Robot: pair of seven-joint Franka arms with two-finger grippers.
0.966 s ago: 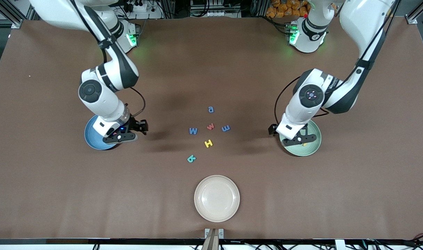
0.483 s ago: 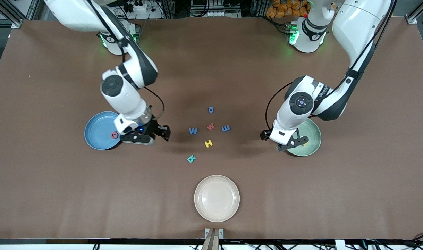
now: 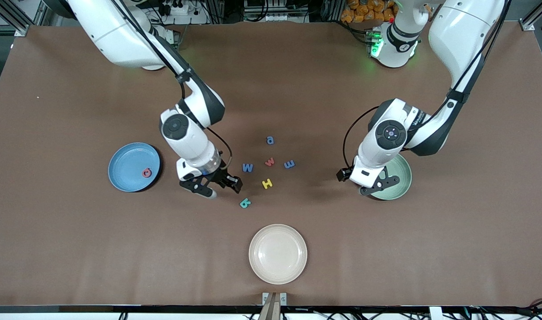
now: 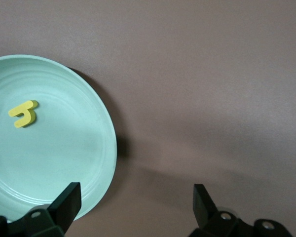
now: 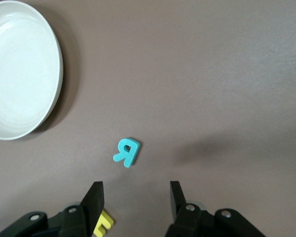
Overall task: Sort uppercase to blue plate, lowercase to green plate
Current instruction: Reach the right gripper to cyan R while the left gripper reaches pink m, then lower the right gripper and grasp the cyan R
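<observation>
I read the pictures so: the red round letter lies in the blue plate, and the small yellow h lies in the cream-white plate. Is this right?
One part is wrong. The small yellow h lies in the green plate, not in the cream-white plate, which holds no letter. The left wrist view shows it. The red round letter does lie in the blue plate, as the front view shows.

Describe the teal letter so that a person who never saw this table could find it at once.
Start from the cream-white plate at the table edge nearest the front camera, then look toward the cluster of small foam letters at mid-table. The teal letter lies flat between plate and cluster, just nearer the camera than the yellow H. It is the only teal piece, an R shape, lying apart.
</observation>
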